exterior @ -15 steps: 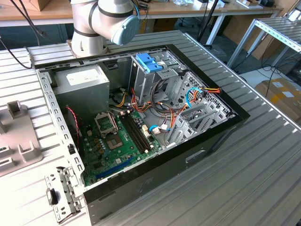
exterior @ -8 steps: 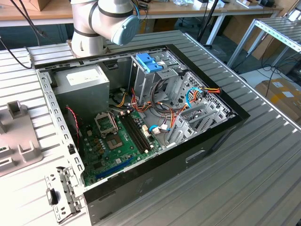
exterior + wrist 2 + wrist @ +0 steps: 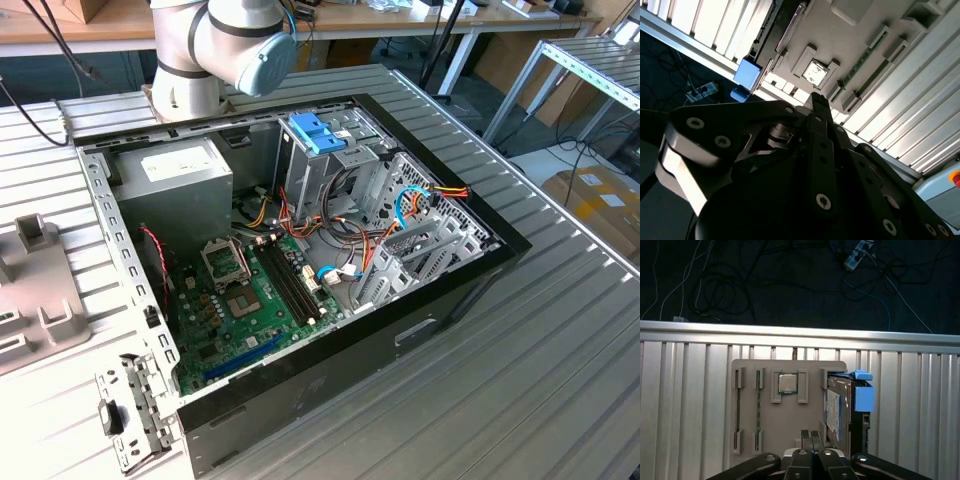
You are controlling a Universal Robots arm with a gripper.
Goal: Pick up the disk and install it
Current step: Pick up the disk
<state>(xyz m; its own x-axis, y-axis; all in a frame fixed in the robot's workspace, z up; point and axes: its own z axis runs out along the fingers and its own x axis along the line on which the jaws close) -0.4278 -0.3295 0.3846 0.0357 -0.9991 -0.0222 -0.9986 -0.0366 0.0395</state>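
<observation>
The first wrist view shows the gripper (image 3: 810, 435), jaws together and empty, near the upright disk (image 3: 837, 410), so a bump could tip it.

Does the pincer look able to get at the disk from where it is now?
Probably yes. The disk stands on edge at one side of the grey tray, with nothing over it. The pincer hangs close beside it, jaws shut, lined up nearer the tray's middle than the disk.
</observation>
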